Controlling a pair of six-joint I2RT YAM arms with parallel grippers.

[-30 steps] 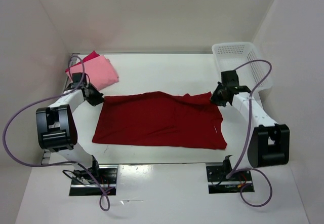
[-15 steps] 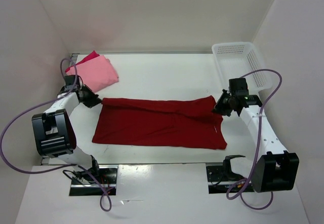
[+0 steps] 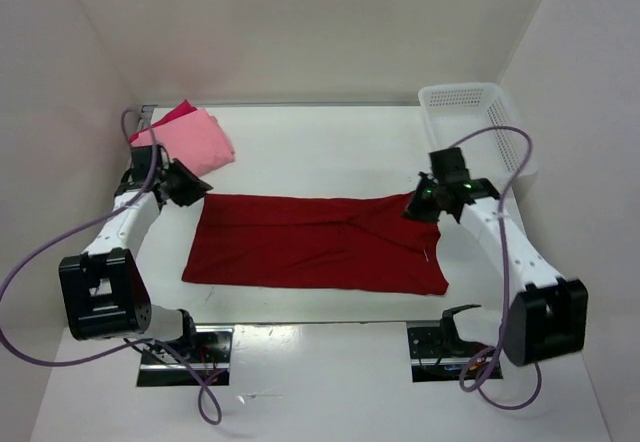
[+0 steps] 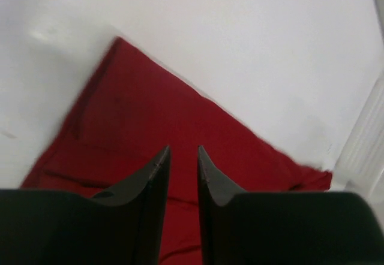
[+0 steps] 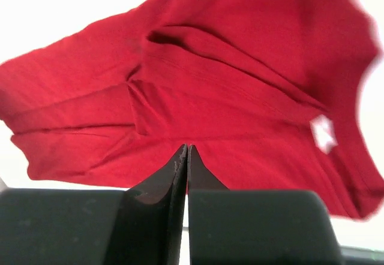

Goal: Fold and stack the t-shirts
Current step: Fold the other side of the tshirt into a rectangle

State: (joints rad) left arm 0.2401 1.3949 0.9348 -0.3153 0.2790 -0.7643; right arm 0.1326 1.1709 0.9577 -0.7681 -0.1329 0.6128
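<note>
The dark red t-shirt (image 3: pixel 315 247) lies flat on the white table as a wide folded rectangle; it also shows in the left wrist view (image 4: pixel 150 139) and in the right wrist view (image 5: pixel 228 73). The salmon pink t-shirt (image 3: pixel 197 142) lies folded at the back left on top of the crimson-pink t-shirt (image 3: pixel 176 114). My left gripper (image 3: pixel 192 190) (image 4: pixel 183 150) hovers just off the red shirt's far left corner, its jaws slightly apart and empty. My right gripper (image 3: pixel 418 207) (image 5: pixel 187 147) hovers over the far right corner, jaws pressed together with no cloth between them.
A white lattice basket (image 3: pixel 470 112) stands at the back right, close behind my right arm. The enclosure walls rise on the left, back and right. Purple cables loop from both arms.
The red shirt's far edge, lifted and bunched a second ago, now lies flat and straight. Both grippers have let go of its corners and drawn slightly away.
</note>
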